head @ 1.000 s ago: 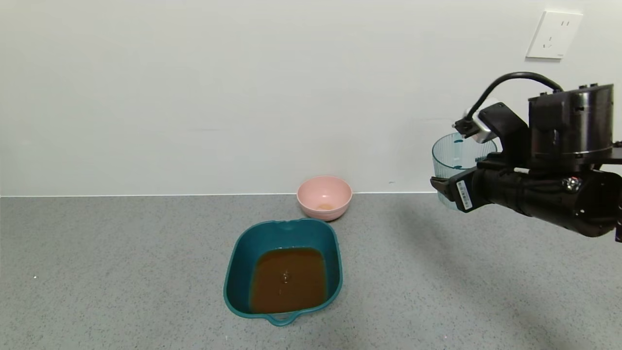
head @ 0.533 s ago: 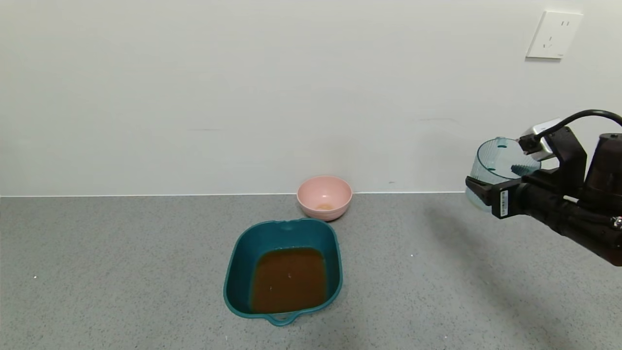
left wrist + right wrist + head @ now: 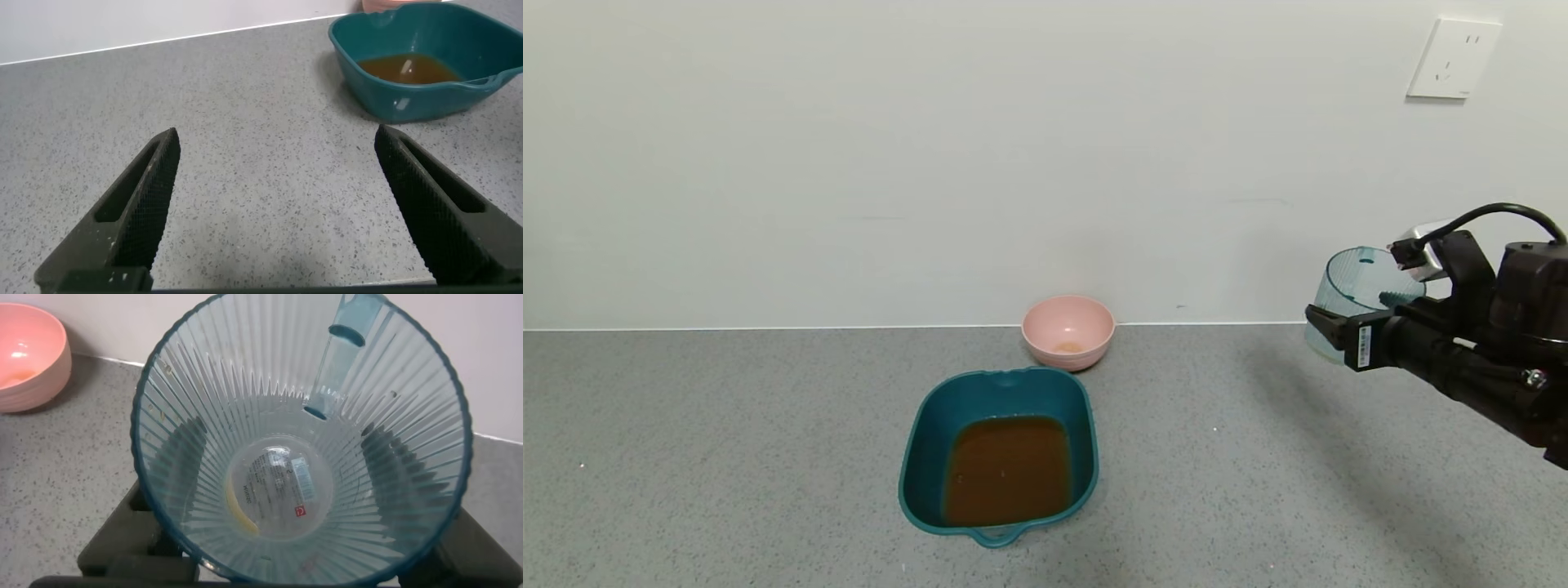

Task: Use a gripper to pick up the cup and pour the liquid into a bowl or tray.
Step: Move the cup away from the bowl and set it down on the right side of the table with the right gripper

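My right gripper (image 3: 1331, 331) is shut on the ribbed pale blue-green cup (image 3: 1352, 287) and holds it upright in the air at the far right, well away from the tub. In the right wrist view the cup (image 3: 302, 457) is empty but for a small yellowish trace at its base, with the fingers (image 3: 176, 461) dark through its wall. The dark teal tub (image 3: 923, 441) sits at the table's middle and holds the reddish-brown liquid (image 3: 1006, 469). My left gripper (image 3: 274, 204) is open and empty low over the bare counter, with the tub (image 3: 368, 69) beyond it.
A small pink bowl (image 3: 1068, 331) stands just behind the tub by the wall and also shows in the right wrist view (image 3: 29, 355). A wall socket (image 3: 1454, 59) is at the upper right. The grey counter (image 3: 727, 457) spreads to both sides.
My right gripper has carried the cup to the right and lower, away from the tub. Ripples in the liquid have settled.
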Controlling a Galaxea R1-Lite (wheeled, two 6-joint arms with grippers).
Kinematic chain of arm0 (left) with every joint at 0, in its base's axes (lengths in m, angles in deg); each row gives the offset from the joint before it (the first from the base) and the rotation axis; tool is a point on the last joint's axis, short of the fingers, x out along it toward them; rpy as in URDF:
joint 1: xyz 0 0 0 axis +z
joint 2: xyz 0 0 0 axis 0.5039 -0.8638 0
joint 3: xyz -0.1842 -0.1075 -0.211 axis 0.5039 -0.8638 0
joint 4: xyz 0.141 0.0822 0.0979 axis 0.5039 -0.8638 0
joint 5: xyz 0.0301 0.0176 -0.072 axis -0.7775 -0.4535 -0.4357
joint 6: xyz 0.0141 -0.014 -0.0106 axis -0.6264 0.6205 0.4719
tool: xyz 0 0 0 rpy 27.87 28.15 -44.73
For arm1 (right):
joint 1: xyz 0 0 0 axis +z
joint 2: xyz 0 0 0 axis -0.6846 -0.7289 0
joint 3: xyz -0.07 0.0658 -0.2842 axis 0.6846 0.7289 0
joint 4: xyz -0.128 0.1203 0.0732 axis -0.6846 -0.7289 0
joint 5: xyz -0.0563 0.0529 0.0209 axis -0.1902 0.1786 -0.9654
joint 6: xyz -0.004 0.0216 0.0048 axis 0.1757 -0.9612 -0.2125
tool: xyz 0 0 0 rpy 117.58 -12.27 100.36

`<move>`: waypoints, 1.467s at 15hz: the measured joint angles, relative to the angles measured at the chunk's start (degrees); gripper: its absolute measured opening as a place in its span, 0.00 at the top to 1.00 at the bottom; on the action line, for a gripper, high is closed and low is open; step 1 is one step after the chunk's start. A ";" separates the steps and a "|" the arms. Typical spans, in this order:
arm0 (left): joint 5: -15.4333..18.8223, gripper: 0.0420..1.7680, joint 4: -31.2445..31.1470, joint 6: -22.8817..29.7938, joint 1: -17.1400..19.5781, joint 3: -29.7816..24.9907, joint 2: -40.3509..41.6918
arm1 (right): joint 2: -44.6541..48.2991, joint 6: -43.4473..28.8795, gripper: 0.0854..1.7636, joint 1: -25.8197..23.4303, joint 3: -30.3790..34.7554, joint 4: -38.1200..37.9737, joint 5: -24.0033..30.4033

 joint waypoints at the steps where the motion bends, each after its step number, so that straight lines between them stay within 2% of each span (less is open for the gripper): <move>1: 0.02 0.03 0.00 0.00 0.00 0.00 0.00 | -1.41 -0.20 0.24 -0.50 -0.07 1.84 0.13; 3: 0.02 0.03 0.00 -0.02 0.00 0.00 0.00 | -4.27 -0.37 0.24 -1.85 -0.16 5.81 1.35; 5: 0.00 0.03 0.00 -0.02 0.00 0.00 0.00 | -6.89 -0.52 0.24 -3.36 -0.18 6.45 3.54; 8: 0.02 0.03 0.00 -0.02 0.00 0.00 0.00 | -11.03 -0.69 0.24 -4.49 -0.44 6.83 4.06; 14: 0.02 0.03 0.00 -0.02 0.00 0.00 0.00 | -17.53 -0.96 0.24 -4.29 -0.49 7.02 4.14; 22: 0.00 0.03 -0.02 -0.02 0.00 0.00 0.00 | -21.11 -1.24 0.24 -3.41 -0.16 7.05 4.22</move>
